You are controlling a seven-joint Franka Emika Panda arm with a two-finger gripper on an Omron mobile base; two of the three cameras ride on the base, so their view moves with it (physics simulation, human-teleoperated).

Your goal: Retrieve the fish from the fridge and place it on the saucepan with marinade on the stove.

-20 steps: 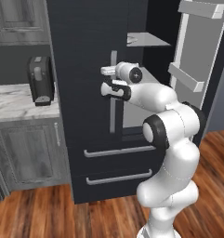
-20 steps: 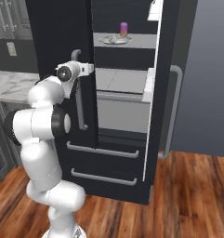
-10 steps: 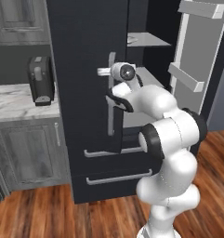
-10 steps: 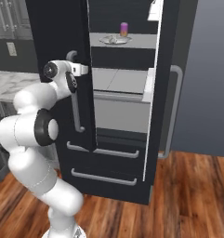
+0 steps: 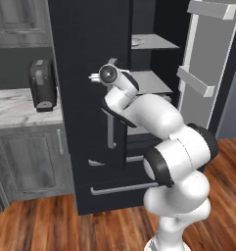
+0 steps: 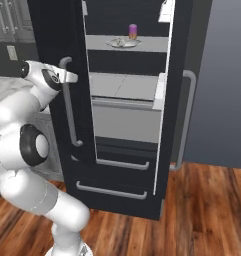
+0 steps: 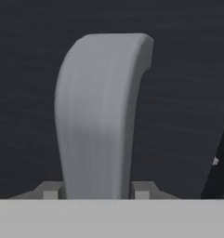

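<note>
The black fridge [image 6: 127,115] has both doors swung out. My gripper [image 6: 72,76] [image 5: 96,77] is shut on the top of the left door's grey bar handle [image 6: 67,105] [image 7: 102,116]. In the hand view the handle rises between my two fingertips [image 7: 50,190], which press its sides. On the upper inner shelf a small plate carries the pale fish [image 6: 123,43], next to a pink-and-yellow cylinder [image 6: 133,31]. The saucepan and the stove are out of view.
The right door [image 5: 207,73] stands wide, its grey bins facing inward. Two drawers [image 6: 112,190] close the fridge's bottom. Left of the fridge, a black appliance [image 5: 41,83] sits on a marble counter [image 5: 16,110] over grey cabinets [image 5: 31,166]. The floor is wood.
The arm has pulled the left door further out by its handle, and the gripper has moved left with it. More of the inner shelves shows now.
</note>
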